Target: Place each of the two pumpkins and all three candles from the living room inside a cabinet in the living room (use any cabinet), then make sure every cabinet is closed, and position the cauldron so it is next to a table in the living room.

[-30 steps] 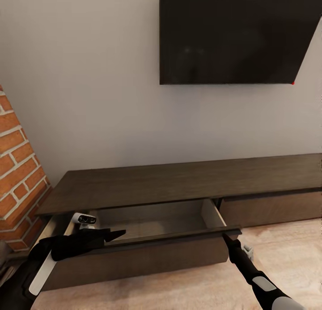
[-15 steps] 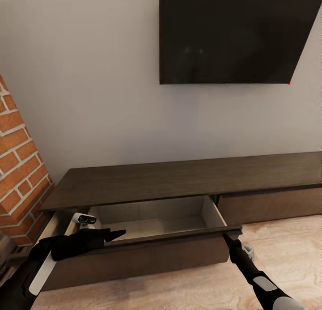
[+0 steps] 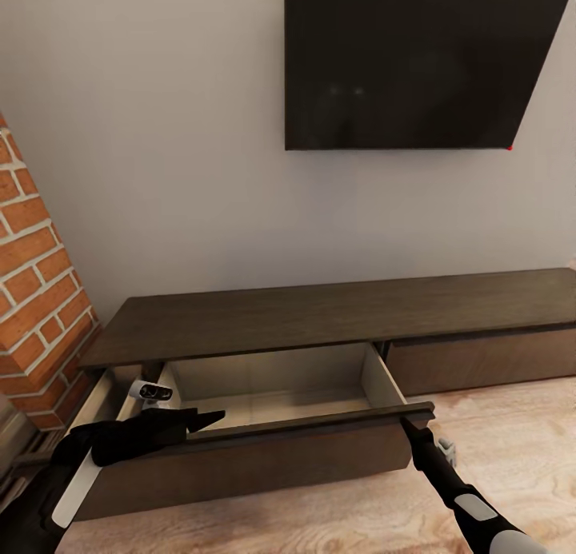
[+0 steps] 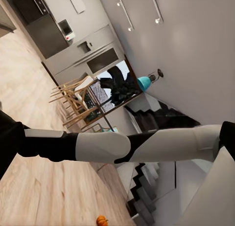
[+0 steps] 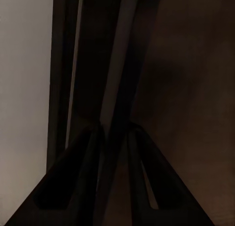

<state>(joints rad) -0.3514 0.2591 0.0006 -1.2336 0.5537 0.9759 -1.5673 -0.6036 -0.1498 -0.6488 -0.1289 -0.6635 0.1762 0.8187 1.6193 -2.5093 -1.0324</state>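
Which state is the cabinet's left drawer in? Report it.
Open: the left drawer is pulled out, its pale inside visible, and the right claw grips its front panel.

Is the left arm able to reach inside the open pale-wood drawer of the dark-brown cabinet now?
Probably yes. The left gripper sits at the front edge of the open drawer of the dark-brown cabinet, and nothing visible blocks the pale interior beyond it.

Open cabinet (image 3: pixel 336 318) drawer (image 3: pixel 272 394), interior unobstructed
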